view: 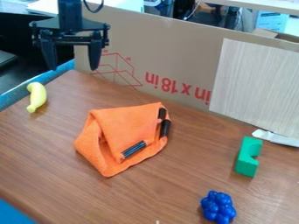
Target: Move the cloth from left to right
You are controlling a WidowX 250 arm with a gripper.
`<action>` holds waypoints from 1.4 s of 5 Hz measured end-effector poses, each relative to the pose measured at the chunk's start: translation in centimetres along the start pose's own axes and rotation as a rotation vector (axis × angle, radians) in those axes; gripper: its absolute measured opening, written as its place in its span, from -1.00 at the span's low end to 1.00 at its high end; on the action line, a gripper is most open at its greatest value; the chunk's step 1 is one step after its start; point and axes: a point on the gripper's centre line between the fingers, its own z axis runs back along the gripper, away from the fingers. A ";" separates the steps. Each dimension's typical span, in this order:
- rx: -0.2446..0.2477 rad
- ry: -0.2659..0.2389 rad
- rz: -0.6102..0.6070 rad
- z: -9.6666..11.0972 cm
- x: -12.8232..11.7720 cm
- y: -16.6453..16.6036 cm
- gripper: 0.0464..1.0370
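The gripper [72,65] hangs at the upper left, above the table's back left edge, with its two fingers spread apart and nothing between them. Lower and to the right of it, an orange cloth [125,127] lies folded and crumpled on the left-middle part of the wooden table. Black strips show along the cloth's right side and near its front. Gripper and cloth are well apart.
A yellow banana [36,97] lies near the table's left edge. On the right are a green notched block [248,156] and a blue cluster of balls [218,207]. A cardboard panel [169,57] stands along the back, with a white object [276,138] by its foot.
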 end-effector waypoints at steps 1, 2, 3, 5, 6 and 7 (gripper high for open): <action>0.011 0.023 -0.002 -0.8 -0.2 -0.1 0.93; 0.126 0.074 -0.029 -5.5 -0.7 -1.2 0.93; 0.161 0.077 -0.009 -7.1 -1.0 -1.8 0.93; 0.095 0.090 -0.044 -10.2 -0.2 -4.2 0.93; 0.084 0.086 -0.056 -11.3 0.4 -5.0 0.93; 0.113 0.090 -0.051 -12.4 0.2 -5.0 0.93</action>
